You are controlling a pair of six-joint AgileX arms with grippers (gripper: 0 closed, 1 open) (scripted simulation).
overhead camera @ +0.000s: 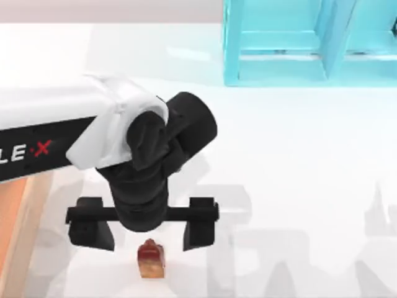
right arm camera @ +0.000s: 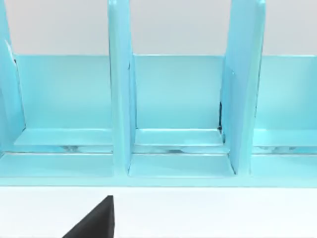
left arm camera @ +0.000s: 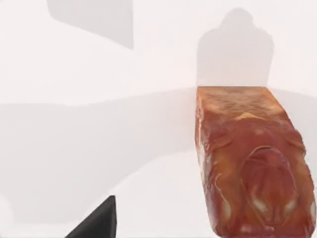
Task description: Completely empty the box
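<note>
The left hand [overhead camera: 142, 233] hangs over the white desk [overhead camera: 298, 186], near its front edge and left of the middle. Its two black fingers [overhead camera: 198, 230] are spread wide apart and point down, and nothing is between them. A small reddish-brown carved block [overhead camera: 151, 259] stands on the desk just in front of the hand, about midway between the two fingers, and touches neither of them. In the left wrist view the block [left arm camera: 252, 163] is seen close, with a marbled orange and red surface and a rounded carved top, and it rests directly on the desk. One dark fingertip [left arm camera: 99, 223] shows at the edge of this view, well apart from the block.

The box [overhead camera: 15, 223] is at the left edge of the desk, near the front-left corner; a piece of its light-tan wall and orange-brown floor shows beside the left arm [overhead camera: 56, 136]. What is inside I cannot tell.

A turquoise shelf unit [overhead camera: 279, 43] stands at the back edge of the desk, right of the middle. The right wrist view looks straight into the shelf unit [right arm camera: 173, 109], with its upright dividers. One dark fingertip of the right hand [right arm camera: 96, 223] shows there; whether this hand is spread or pressed together I cannot tell.
</note>
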